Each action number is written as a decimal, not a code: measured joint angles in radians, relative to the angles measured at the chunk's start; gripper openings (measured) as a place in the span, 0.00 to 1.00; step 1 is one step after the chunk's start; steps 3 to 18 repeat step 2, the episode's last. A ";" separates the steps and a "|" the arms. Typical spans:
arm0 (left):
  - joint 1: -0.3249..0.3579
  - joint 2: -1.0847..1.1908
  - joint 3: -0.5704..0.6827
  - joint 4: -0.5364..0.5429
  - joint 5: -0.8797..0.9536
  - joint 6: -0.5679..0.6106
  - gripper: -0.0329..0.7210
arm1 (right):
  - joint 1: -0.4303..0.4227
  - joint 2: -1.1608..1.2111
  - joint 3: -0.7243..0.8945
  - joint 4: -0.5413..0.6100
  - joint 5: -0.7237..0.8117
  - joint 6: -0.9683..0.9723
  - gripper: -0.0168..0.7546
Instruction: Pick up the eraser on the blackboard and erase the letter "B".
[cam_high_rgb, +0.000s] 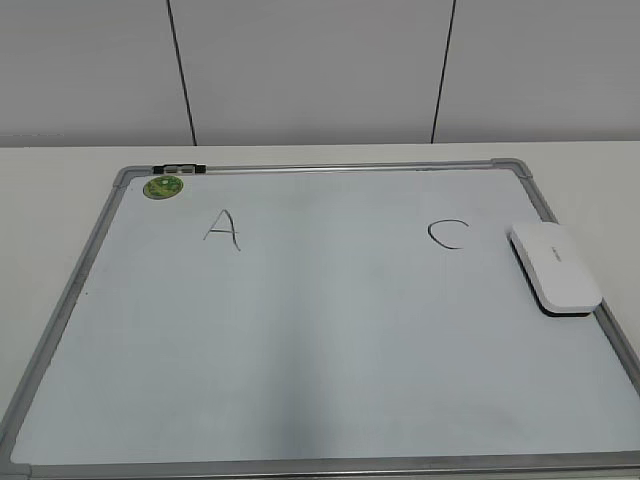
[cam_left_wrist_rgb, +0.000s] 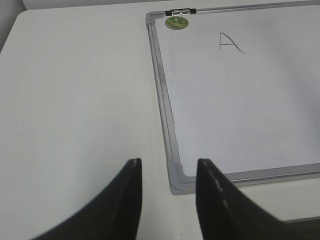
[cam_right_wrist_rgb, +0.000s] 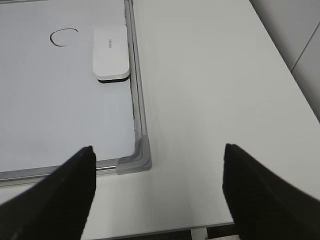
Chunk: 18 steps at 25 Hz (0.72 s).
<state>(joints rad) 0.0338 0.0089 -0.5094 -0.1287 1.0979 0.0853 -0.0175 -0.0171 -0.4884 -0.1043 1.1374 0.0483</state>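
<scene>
No "B" is seen between the "A" (cam_high_rgb: 222, 229) and "C" (cam_high_rgb: 448, 234), so the erasing looks done. The eraser (cam_high_rgb: 555, 267) is parked on the blackboard (cam_high_rgb: 300, 350) at its right edge. Left tool (cam_left_wrist_rgb: 167, 170) and right tool (cam_right_wrist_rgb: 159, 160) are released, nothing gripped; probably nothing more is needed.
</scene>
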 joint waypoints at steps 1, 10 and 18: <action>0.000 0.000 0.000 0.000 0.000 0.000 0.39 | 0.000 0.000 0.000 0.000 0.000 0.000 0.78; 0.000 0.000 0.000 0.000 0.000 0.000 0.39 | 0.000 0.000 0.000 0.000 0.000 0.000 0.78; 0.000 0.000 0.000 0.000 0.000 0.000 0.39 | 0.000 0.000 0.000 0.000 0.000 0.000 0.78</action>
